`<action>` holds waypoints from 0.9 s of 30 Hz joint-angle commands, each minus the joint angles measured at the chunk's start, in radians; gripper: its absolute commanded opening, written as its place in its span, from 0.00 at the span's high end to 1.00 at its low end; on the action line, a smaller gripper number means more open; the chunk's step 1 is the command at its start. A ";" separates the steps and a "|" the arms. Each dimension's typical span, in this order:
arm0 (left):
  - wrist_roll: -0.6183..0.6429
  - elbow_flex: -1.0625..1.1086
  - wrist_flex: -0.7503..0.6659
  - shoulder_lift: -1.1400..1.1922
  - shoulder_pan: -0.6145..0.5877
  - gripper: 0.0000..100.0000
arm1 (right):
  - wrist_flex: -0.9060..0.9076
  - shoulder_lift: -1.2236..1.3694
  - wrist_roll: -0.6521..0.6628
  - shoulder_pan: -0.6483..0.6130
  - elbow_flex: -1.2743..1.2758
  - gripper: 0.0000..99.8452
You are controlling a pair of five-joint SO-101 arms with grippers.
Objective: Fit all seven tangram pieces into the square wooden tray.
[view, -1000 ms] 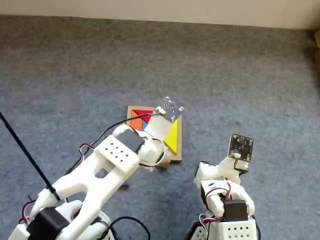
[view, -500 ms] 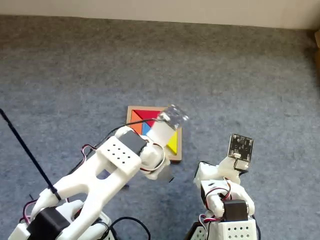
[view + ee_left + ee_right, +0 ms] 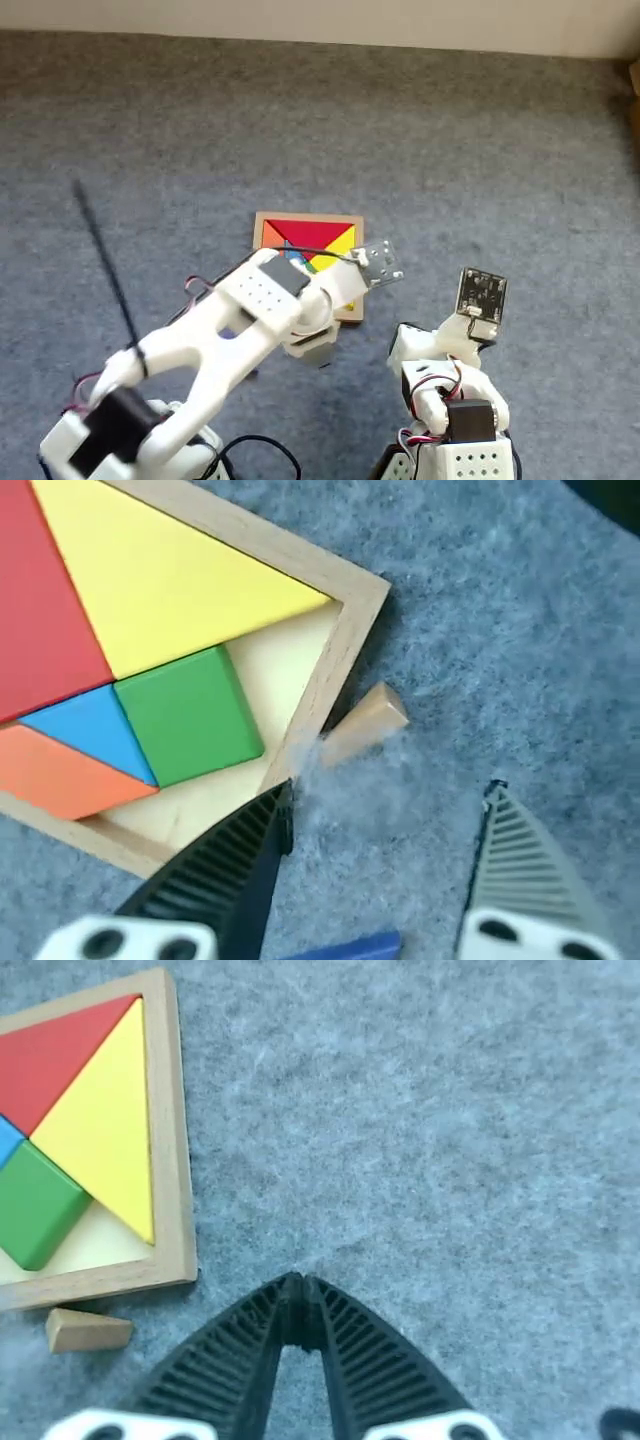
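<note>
Within the last second the left arm point(image 3: 255, 305) has been swung off the tray point(image 3: 262, 222) toward one of its corners, so that the red triangle point(image 3: 300, 231) and yellow triangle point(image 3: 338, 242) are uncovered in the high view. The left jaws are held apart and empty. Just ahead of them, close beside the outside of the tray's rim, a small plain wooden piece point(image 3: 362, 723) is lying on the grey surface. Behind them a blue sliver point(image 3: 350, 947) is glimpsed, possibly another piece. Beyond the dark jaw a green square point(image 3: 188, 715), a blue triangle point(image 3: 88, 730) and an orange parallelogram point(image 3: 60, 775) are seated, with bare tray floor left beside the square. The shift is judged to mean that the wooden piece is to be fetched next. The right jaws are pressed together, with the tray ahead and off to one side. No writing that can be read is found on the tray or the pieces.
</note>
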 commanded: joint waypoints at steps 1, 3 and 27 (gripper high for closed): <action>-0.029 -0.130 -0.017 0.101 0.018 0.72 | -0.036 -0.015 0.006 0.013 0.157 0.99; -0.029 -0.150 -0.017 0.111 0.018 0.72 | -0.036 -0.015 0.006 0.013 0.157 0.99; -0.049 -0.035 -0.152 0.122 0.094 0.80 | -0.036 -0.015 0.006 0.013 0.157 0.99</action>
